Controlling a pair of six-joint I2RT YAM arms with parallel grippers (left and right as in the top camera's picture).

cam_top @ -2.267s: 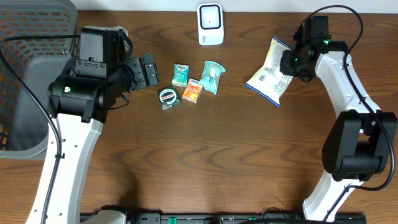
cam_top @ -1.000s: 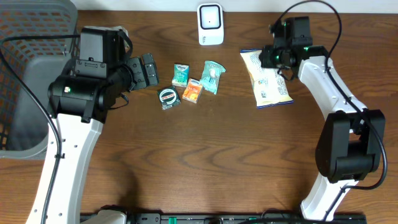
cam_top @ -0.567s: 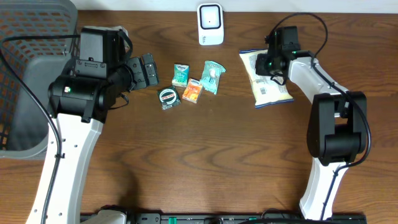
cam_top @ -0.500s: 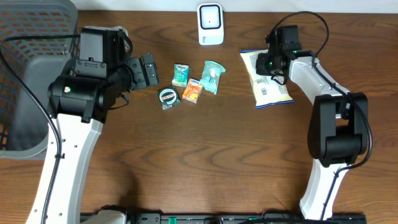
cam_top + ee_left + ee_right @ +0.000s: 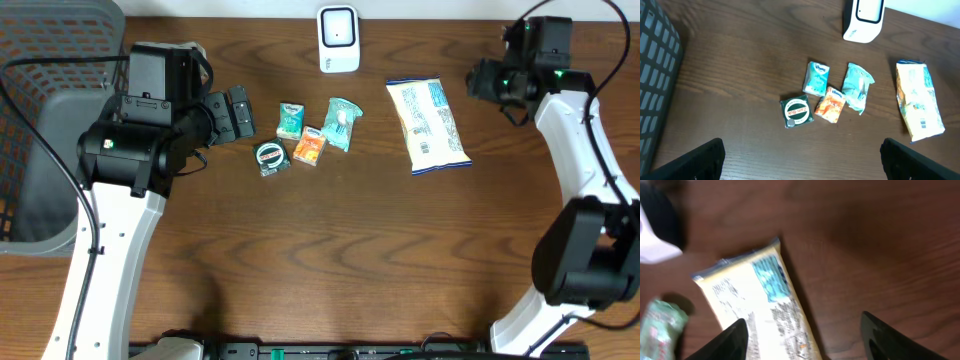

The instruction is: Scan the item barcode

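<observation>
- Right gripper (image 5: 805, 337) let go of the snack bag (image 5: 428, 124) and pulled away, jaws open and empty.
- Bag ended up flat near the scanner (image 5: 338, 38), so I'd guess it needed regrasping.
- Left gripper (image 5: 802, 165) sat wide open too.

A brown wood-grain table (image 5: 350, 250) fills the scene. At its far left edge stands a grey basket (image 5: 60, 30) with mesh walls and a plain grey inside. Left of the table's middle, toward the far side, four small things lie flat in a loose cluster. A pale teal Kleenex tissue pack (image 5: 816, 78) lies far left. A crumpled pale green packet (image 5: 858, 86) lies far right. An orange packet (image 5: 830, 104) lies between and nearer, just beside both. A dark green Zam-Buk pack (image 5: 797, 111) with a round label lies nearest and leftmost, close to the orange packet.
</observation>
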